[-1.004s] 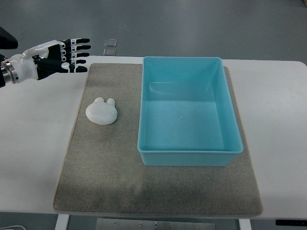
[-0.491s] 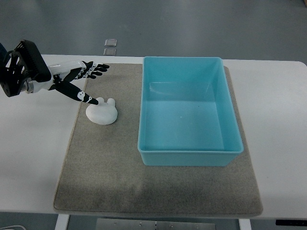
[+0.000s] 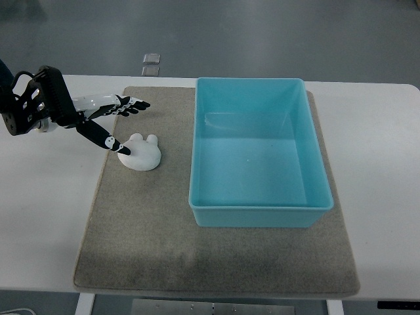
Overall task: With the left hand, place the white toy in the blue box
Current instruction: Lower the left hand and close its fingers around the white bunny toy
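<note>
White toy (image 3: 140, 155) is a flat bunny-ish blob, ears pointing far, lying on the mat's left side. Blue box (image 3: 258, 151) sits just right of it, open-topped, rectangular, upright, with nothing inside.

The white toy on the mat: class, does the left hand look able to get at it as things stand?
Probably yes. The left hand is open right beside the white toy, thumb tip at its edge, and nothing lies between them on the mat.
</note>
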Robot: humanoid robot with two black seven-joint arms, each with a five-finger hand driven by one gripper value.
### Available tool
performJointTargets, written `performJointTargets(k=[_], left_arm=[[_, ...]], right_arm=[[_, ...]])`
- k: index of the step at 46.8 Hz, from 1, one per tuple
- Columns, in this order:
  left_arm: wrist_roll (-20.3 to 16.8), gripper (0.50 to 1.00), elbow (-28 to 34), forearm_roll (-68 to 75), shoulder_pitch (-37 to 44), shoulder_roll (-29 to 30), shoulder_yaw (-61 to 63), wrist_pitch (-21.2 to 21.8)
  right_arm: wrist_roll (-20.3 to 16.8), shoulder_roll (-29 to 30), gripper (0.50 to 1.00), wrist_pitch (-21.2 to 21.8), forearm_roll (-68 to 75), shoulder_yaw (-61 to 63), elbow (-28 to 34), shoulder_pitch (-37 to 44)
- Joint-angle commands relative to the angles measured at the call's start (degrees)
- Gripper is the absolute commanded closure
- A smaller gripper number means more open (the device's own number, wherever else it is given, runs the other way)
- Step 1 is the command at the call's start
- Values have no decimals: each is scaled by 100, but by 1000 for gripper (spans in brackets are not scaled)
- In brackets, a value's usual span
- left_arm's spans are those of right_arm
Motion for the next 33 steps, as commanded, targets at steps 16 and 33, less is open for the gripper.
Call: performJointTargets(k=[16,33], left_arm=[[0,519,-142,208,-459,-37,638,218],[9,519,-248,1069,-485,-28,655,209]], right_arm=[[0,0,564,0,0,0,0,0],[0,0,564,0,0,0,0,0]])
